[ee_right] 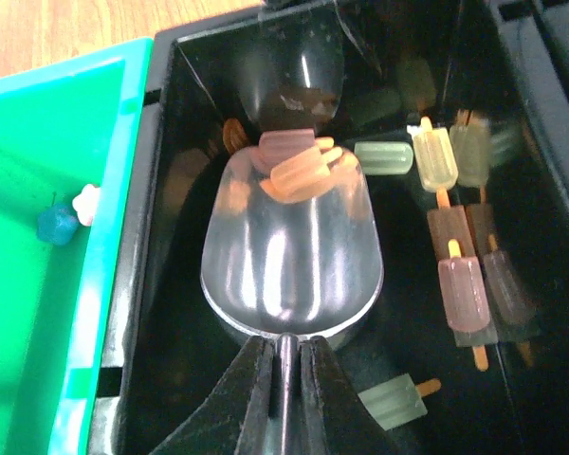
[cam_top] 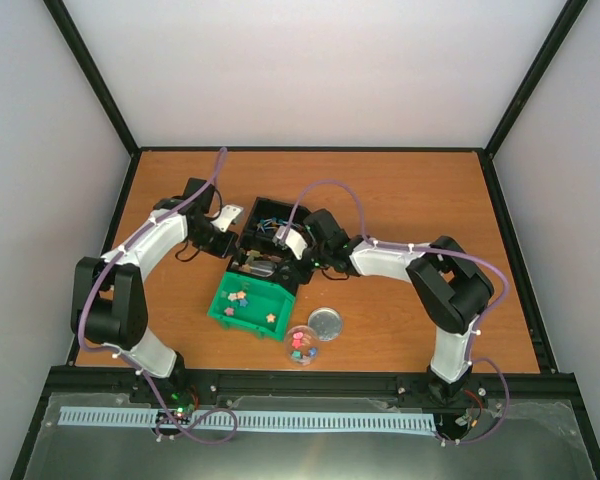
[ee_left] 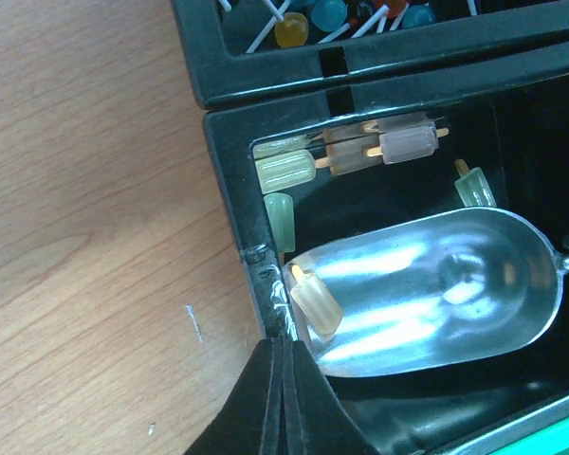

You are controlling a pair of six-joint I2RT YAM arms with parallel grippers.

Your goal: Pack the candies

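1. Right jaws clamp a metal scoop (ee_right: 289, 256) inside the black tray (ee_right: 171, 313).
2. Left jaws are pressed together at its rim.
3. Candies (cam_top: 242, 298) lie in the green bin (ee_right: 28, 332) and clear cup (cam_top: 290, 345).

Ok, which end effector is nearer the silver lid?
Right. The right end effector, holding the scoop in the black tray, is beyond and left of the silver lid; the left end effector is farther left.

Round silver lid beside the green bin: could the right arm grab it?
Probably not: its jaws are shut on the shiny metal scoop inside the black tray, though the lid lies uncovered.
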